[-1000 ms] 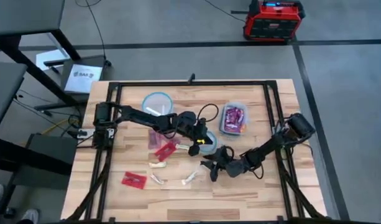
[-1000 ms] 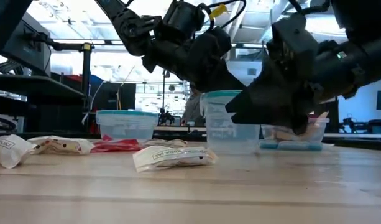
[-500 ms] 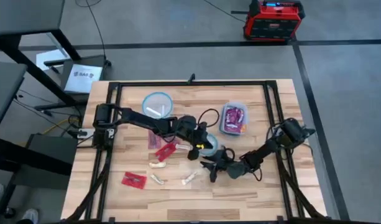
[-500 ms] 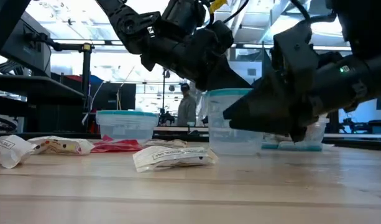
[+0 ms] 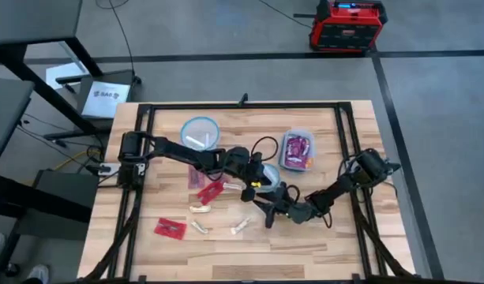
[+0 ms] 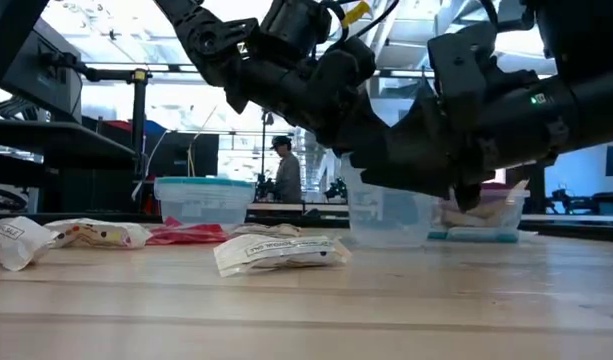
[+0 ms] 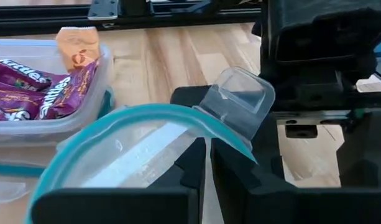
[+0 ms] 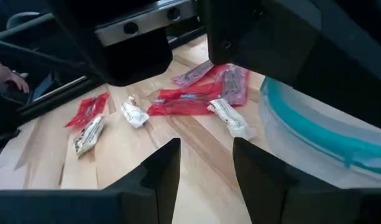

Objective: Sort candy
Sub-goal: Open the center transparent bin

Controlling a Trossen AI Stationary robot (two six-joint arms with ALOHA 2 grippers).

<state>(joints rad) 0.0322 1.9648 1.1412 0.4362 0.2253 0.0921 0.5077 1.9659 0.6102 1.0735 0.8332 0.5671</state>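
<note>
The left gripper (image 5: 257, 180) hangs over a small round teal-rimmed tub (image 7: 134, 140) mid-table, its jaws closed on the tub's rim. The right gripper (image 5: 267, 213) sits low just beside that tub, jaws released and holding nothing. Red packets (image 8: 190, 99) and white sticks (image 8: 230, 118) lie loose on the wooden table (image 5: 336, 244), purple packets (image 7: 35, 87) in the rectangular container (image 5: 297, 150)

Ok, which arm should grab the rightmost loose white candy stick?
Right. Its hand is open, empty and close beside that white candy stick, while the left hand is clamped on the round container.
</note>
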